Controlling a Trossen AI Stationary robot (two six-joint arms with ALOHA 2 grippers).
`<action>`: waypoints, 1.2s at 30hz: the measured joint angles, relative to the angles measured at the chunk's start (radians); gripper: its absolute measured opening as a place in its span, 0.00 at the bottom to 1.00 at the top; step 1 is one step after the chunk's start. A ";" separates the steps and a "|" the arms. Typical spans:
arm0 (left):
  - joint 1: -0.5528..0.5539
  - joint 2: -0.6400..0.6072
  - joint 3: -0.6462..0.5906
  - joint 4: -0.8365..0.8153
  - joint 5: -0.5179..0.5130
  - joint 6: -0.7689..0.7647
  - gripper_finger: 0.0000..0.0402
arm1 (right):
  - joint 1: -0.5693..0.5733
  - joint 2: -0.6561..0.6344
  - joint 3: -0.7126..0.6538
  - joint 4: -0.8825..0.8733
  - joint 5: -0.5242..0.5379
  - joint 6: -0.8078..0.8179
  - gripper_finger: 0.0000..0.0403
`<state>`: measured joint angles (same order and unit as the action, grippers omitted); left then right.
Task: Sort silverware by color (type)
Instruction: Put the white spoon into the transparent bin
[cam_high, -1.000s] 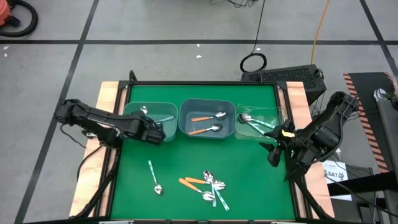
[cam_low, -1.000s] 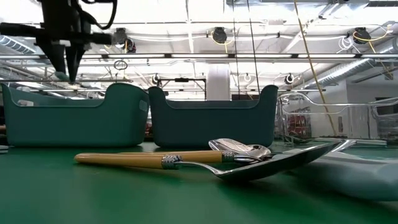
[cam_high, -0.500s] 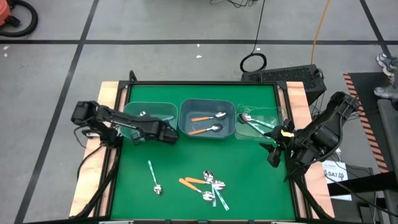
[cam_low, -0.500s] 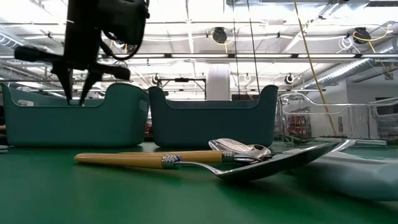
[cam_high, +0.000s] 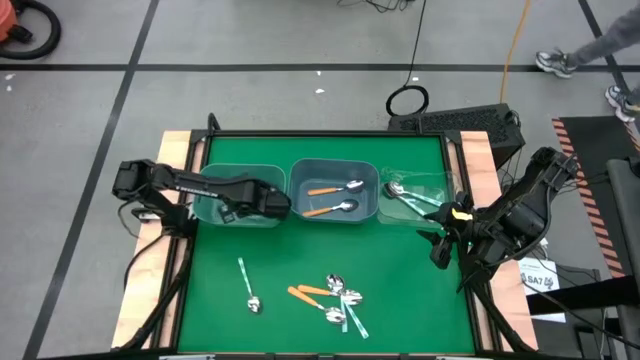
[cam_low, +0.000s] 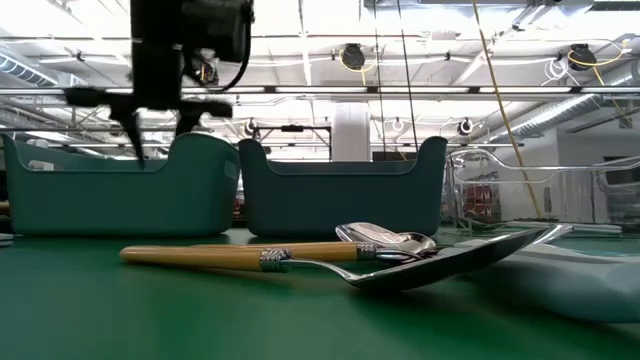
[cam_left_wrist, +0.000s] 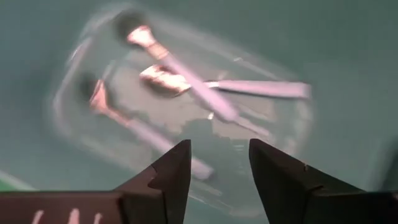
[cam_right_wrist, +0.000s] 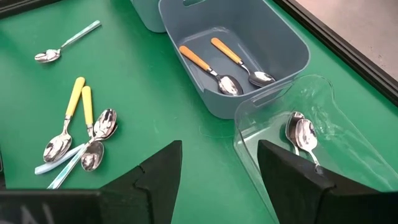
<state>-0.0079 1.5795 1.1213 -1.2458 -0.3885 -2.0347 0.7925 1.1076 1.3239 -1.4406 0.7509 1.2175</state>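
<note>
Our left gripper (cam_left_wrist: 217, 171) hangs over the left bin (cam_high: 232, 178), jaws apart and empty, spoons (cam_left_wrist: 186, 87) lying in the bin just beyond them. Our right gripper (cam_right_wrist: 217, 171) waits by the bench (cam_high: 400, 280) edge, jaws apart. Remaining spoons (cam_high: 330, 297) look light, stiff and slippery; we'd pinch each at mid-handle.

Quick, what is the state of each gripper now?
Left gripper: open, empty, over the left bin.
Right gripper: open, empty, at the table's right edge.
</note>
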 joint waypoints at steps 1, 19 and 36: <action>-0.003 -0.004 0.020 0.003 -0.015 0.063 0.42 | 0.000 0.000 0.000 0.000 0.001 0.001 0.51; -0.129 0.005 0.492 0.022 -0.028 1.417 0.42 | -0.039 0.003 0.000 0.012 0.007 0.082 0.51; -0.243 0.005 0.485 0.124 0.201 1.797 0.42 | -0.040 0.131 0.000 0.299 -0.026 0.183 0.51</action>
<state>-0.2512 1.5845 1.6061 -1.1217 -0.1880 -0.2379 0.7528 1.2384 1.3243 -1.1412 0.7251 1.4007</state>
